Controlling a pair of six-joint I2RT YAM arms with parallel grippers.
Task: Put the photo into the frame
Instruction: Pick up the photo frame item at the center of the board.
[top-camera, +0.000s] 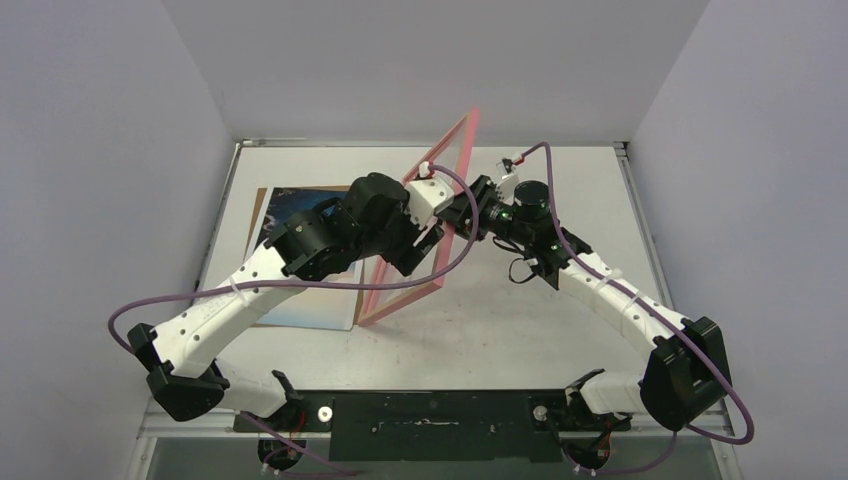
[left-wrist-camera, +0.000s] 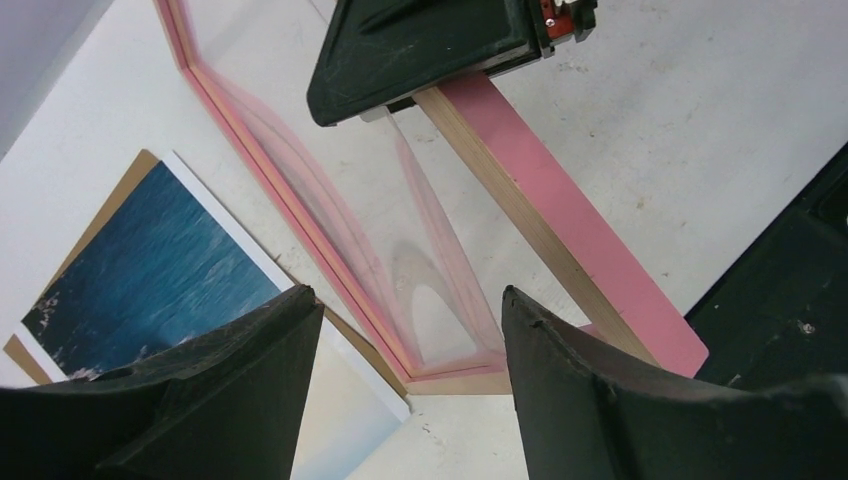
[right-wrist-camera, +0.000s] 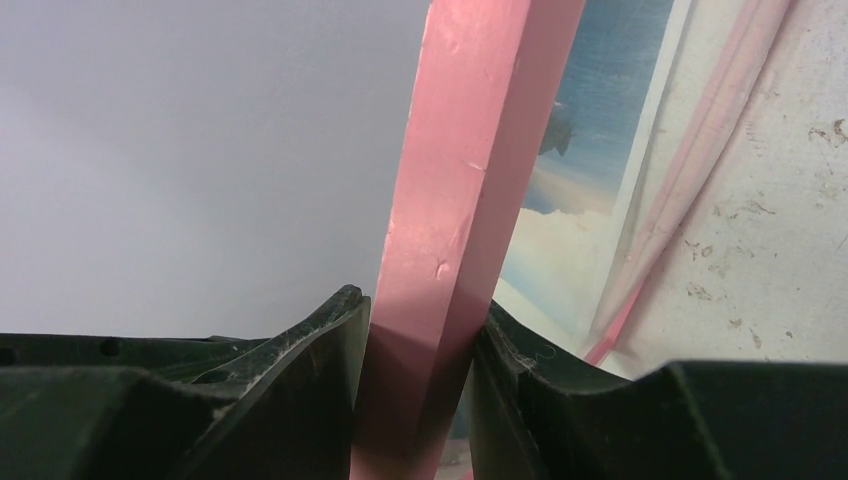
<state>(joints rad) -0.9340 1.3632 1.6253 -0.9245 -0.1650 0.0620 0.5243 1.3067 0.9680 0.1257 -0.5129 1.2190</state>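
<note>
1. Our right gripper (right-wrist-camera: 420, 325) pinched the pink frame (right-wrist-camera: 470, 150) by one rail, propping it tilted on its left edge.
2. Our left gripper (left-wrist-camera: 405, 298) gaped empty just beside the frame.
3. The photo (left-wrist-camera: 160, 260) lay flat left of the frame, closest to our left arm.

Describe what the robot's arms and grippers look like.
The left arm and right arm have white links between bulky black joints, and a purple cable loops along each. Small green lights glow near the right wrist. The left gripper and right gripper have black, wedge-shaped fingers with a rough, scuffed surface.
</note>
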